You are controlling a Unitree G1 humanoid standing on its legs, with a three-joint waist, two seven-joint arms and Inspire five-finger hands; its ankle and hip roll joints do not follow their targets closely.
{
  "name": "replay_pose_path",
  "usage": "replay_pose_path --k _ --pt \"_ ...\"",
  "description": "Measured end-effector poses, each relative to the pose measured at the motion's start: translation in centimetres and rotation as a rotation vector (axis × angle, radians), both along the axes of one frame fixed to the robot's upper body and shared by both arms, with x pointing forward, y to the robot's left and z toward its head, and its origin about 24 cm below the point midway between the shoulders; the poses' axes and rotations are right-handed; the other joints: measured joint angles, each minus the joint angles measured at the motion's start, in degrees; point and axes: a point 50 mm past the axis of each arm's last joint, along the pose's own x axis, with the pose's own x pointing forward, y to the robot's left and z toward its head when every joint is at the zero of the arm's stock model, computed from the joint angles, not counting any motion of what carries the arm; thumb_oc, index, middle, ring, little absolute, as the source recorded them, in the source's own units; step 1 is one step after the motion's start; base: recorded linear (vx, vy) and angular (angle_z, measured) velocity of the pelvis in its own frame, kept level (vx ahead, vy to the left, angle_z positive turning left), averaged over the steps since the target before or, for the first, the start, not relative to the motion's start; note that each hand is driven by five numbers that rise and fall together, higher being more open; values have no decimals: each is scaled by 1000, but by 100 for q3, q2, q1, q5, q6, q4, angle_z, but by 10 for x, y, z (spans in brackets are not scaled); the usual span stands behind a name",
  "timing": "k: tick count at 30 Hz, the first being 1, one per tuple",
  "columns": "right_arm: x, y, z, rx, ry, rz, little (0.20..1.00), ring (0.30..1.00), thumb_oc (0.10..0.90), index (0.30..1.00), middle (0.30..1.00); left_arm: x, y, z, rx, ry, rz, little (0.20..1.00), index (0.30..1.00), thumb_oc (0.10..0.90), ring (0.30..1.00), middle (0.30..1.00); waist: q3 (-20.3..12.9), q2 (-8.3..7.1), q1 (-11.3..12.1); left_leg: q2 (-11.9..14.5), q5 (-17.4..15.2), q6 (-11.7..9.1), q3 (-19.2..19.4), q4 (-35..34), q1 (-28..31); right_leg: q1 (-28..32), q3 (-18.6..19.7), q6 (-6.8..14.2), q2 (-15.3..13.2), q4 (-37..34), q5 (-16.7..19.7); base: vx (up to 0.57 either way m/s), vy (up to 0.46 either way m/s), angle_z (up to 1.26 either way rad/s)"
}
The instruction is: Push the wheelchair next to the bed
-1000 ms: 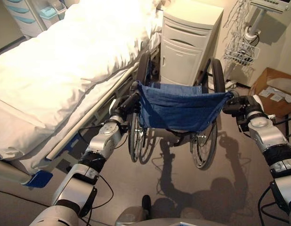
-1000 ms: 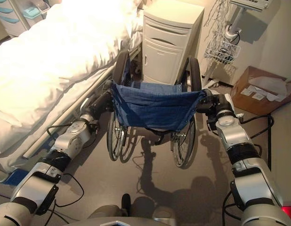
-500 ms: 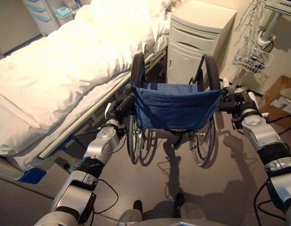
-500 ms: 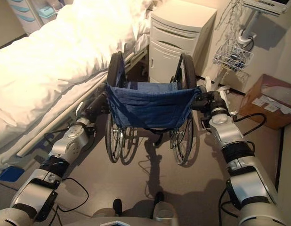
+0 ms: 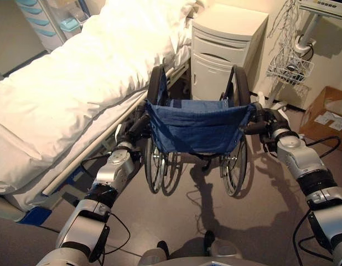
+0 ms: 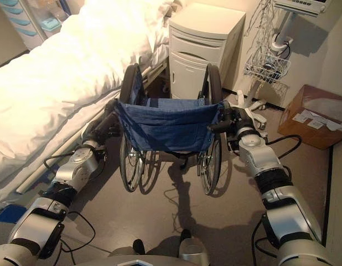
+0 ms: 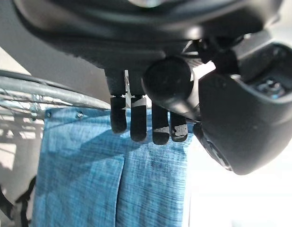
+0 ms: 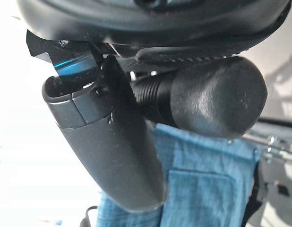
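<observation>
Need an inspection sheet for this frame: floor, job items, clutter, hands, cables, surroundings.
Surface: grey floor, bare around the wheels.
Job's things: wheelchair with blue fabric backrest stands close alongside the white-quilted hospital bed, facing the cabinet.
Clutter: brown cardboard box to the right.
Hands: left hand curled round the black left push handle; right hand opening at the black right push handle.
Cables: black ones looping along both arms; thin wires hanging by the stand.
Surroundings: cream bedside cabinet ahead; white wire basket on a stand; drawer unit beyond the bed.
</observation>
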Motion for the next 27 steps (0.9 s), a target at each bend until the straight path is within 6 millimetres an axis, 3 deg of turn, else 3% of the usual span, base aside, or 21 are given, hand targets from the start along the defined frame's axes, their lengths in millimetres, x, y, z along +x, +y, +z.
replay_pose_path --k 6,13,21,22,23,25,26,27 --pt "-1 0 0 0 -6 4 900 900 800 900 900 0 2 1 0 -5 -8 300 300 400 300 300 5 110 48 55 -25 -9 -22 -486 251 -51 78 -47 100 -3 66 62 133 -8" --pt "-3 -2 3 -10 -19 6 900 900 800 900 900 1 2 2 -1 -18 -12 300 300 400 300 300 -2 113 21 -169 78 125 39 -920 480 -6 162 123 -26 -173 203 47 109 -10" --pt "-3 -3 5 -9 -31 7 900 900 800 900 900 2 2 6 5 -38 -11 300 300 400 300 300 -10 98 21 -184 87 139 48 -1024 537 51 181 135 -17 -298 228 25 64 -1" --pt "-3 -3 5 -9 -33 6 900 900 800 900 900 2 2 6 5 -38 -12 319 319 413 319 319 -11 97 22 -183 86 138 48 -1026 537 57 180 134 -14 -313 234 26 46 1" --pt "-3 -3 6 -8 -34 4 900 900 800 900 900 2 2 6 5 -40 -13 408 408 472 408 408 -11 97 24 -181 86 138 46 -1026 536 57 178 134 -11 -316 234 0 0 0" --pt "-3 -3 6 -8 -34 3 900 900 800 900 900 2 2 6 5 -40 -13 394 394 463 394 394 -11 97 25 -181 86 138 44 -1026 535 59 175 134 -11 -316 234 0 0 0" --pt "-3 -3 6 -8 -34 2 900 900 800 900 900 2 2 6 5 -40 -14 319 319 413 319 319 -10 96 27 -181 86 138 42 -1026 535 60 172 134 -12 -315 235 0 0 0" --pt "-3 -4 5 -7 -33 0 900 900 800 900 900 2 2 6 5 -40 -15 312 312 408 312 312 -10 95 31 -181 86 138 38 -1027 535 64 168 134 -13 -315 235 0 0 0"
